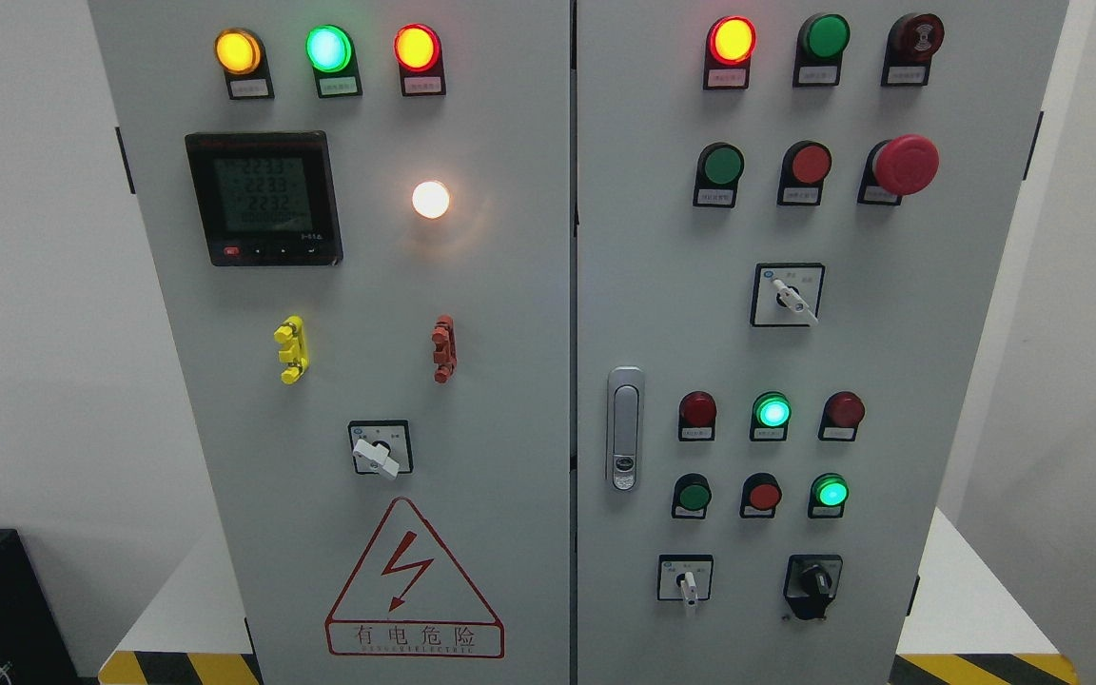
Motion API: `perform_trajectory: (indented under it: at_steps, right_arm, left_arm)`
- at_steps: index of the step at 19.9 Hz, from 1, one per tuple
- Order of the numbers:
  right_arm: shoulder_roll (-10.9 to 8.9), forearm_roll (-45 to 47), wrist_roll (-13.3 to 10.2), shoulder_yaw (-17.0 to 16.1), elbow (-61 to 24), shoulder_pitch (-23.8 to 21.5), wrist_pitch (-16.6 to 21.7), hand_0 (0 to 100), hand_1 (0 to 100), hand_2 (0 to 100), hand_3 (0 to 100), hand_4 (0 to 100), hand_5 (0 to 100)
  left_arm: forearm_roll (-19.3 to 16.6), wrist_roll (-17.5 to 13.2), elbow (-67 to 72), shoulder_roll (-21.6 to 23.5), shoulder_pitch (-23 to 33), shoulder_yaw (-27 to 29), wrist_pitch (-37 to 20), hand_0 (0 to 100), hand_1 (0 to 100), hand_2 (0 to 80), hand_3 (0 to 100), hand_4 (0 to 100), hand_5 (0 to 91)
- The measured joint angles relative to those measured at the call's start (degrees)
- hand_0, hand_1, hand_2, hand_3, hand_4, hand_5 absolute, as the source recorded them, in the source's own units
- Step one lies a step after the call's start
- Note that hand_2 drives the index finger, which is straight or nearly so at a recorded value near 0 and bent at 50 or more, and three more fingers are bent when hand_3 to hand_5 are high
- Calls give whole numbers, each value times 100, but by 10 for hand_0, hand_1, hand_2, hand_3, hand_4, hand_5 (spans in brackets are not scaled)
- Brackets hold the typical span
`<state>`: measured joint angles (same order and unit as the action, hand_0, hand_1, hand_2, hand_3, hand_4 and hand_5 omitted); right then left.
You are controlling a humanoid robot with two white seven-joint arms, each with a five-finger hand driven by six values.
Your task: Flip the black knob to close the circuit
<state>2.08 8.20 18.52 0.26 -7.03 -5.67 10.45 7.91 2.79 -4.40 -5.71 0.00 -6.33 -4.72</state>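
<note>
I am looking straight at a grey two-door electrical cabinet (510, 400) through the head camera, and neither of my hands nor arms shows in it. So I cannot tell whether the fingers are open, closed or gripping anything, and with no fingers in sight I have to place things against the cabinet itself.

The black knob (813, 579) sits low on the right door, at the bottom right of the control cluster. Nothing is touching it. Just to its left is a small white-handled selector switch (687, 582) on a black-framed plate. Above the two are rows of round lamps and buttons; two green lamps (773, 412) (831, 492) are lit there. Higher on that door are another white-handled selector (792, 297), a big red mushroom button (905, 164) and a lit red lamp (732, 40). A silver door latch (625, 428) sits at the left edge of the right door.

On the left door I see lit amber (238, 51), green (328, 48) and red (416, 47) lamps along the top, a digital meter (264, 198) with a glowing white lamp (430, 199) beside it, a yellow connector (291, 349) and a red connector (443, 348), a white-handled selector (378, 453), and a red triangular warning sign (413, 585) below it.
</note>
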Motion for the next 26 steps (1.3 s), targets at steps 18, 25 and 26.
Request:
perform_trajectory:
  at_steps: [18,25,26]
  right_arm:
    - [-62,-5,-322,254,-771,7,262,0,231,8,1,0,0]
    - [-131,-318,-941,452,-1954,-433,260,0,231,128,164,69,0]
    - [-138,-396,-1034,472,-2158,-509,259,0,231,150,201,110,0]
  left_arm:
    - [0,0,0,0,0,0,-6,120,556,0,0,0,0]
    - [0,0,0,0,0,0,3,120,556,0,0,0,0]
    - [0,0,0,0,0,0,3,120,556,0,0,0,0]
